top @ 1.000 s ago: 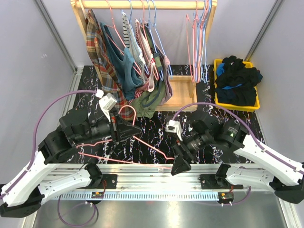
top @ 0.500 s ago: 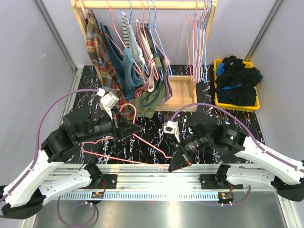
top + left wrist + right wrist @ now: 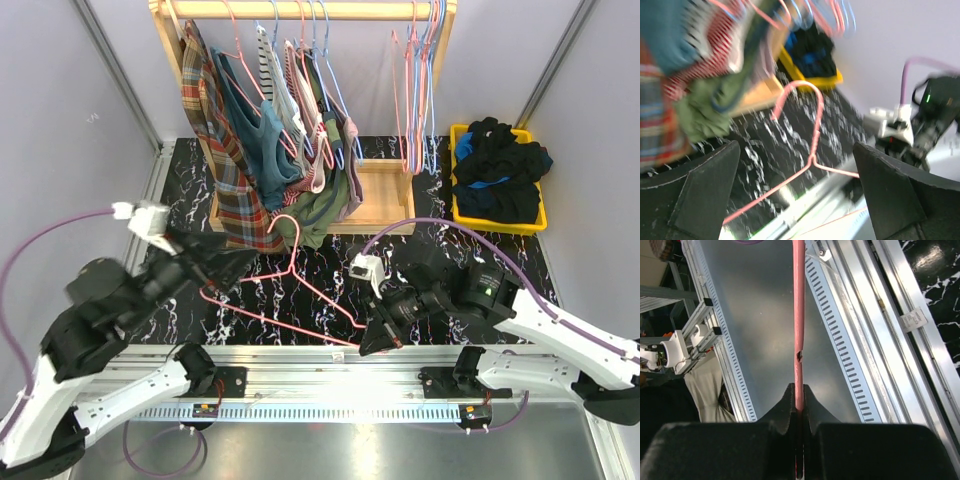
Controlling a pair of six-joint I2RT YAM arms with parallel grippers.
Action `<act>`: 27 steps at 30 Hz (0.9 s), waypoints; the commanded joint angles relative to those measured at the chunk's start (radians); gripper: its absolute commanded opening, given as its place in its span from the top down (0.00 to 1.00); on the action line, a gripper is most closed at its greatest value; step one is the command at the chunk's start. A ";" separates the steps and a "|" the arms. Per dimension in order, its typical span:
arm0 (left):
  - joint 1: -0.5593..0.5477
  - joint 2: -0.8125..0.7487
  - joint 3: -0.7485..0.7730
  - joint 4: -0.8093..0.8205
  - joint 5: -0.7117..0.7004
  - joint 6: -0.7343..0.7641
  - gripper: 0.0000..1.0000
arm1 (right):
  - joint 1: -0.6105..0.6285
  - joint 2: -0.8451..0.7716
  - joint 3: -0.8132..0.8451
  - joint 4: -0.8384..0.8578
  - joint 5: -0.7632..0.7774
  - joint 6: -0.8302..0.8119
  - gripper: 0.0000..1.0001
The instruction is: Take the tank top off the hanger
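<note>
Surface (image 3: 437, 190): black, marble-patterned; everything you work with stands on it or hangs over it.
Clothes rack (image 3: 350, 10): wooden, at 12 o'clock in the top view, with hung garments (image 3: 215, 150) crowded toward 11.
Yellow bin (image 3: 500, 226): at 2 o'clock, heaped with dark clothing. You cannot tell single pieces apart in it.
Tank top (image 3: 262, 140): the hanger you hold carries nothing, so I judge its garment is already off. The tank tops you can see hang on the rack. The teal one is plainest, at 11 o'clock, pressed among its neighbours.
Handling: expect it to be light, limp and stretchy, so it will drape and may snag on a hanger's ends. Take it by a shoulder strap close to the wire and peel off one side at a time.
Pink hanger (image 3: 799, 315): thin, stiff, light wire, likely slick. It spans the middle of the surface with its hook toward 12 and one corner at 6 o'clock over the aluminium rail (image 3: 280, 365).
Right hand (image 3: 366, 343): clamped on the hanger's wire at that 6 o'clock corner.
Left hand (image 3: 796, 150): at 8 o'clock, fingers wide apart and gripping nothing. The hanger's other end is near it, but you cannot tell if they touch.
</note>
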 commanded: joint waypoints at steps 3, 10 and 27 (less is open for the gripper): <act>0.000 -0.121 0.011 0.070 -0.201 -0.017 0.01 | 0.005 -0.079 0.077 0.016 0.189 -0.015 1.00; 0.000 -0.208 -0.037 0.052 -0.221 -0.033 0.01 | 0.003 -0.294 0.066 0.189 0.618 -0.149 1.00; 0.000 -0.208 -0.090 0.016 -0.186 -0.061 0.01 | 0.003 0.108 0.572 -0.232 1.319 0.112 1.00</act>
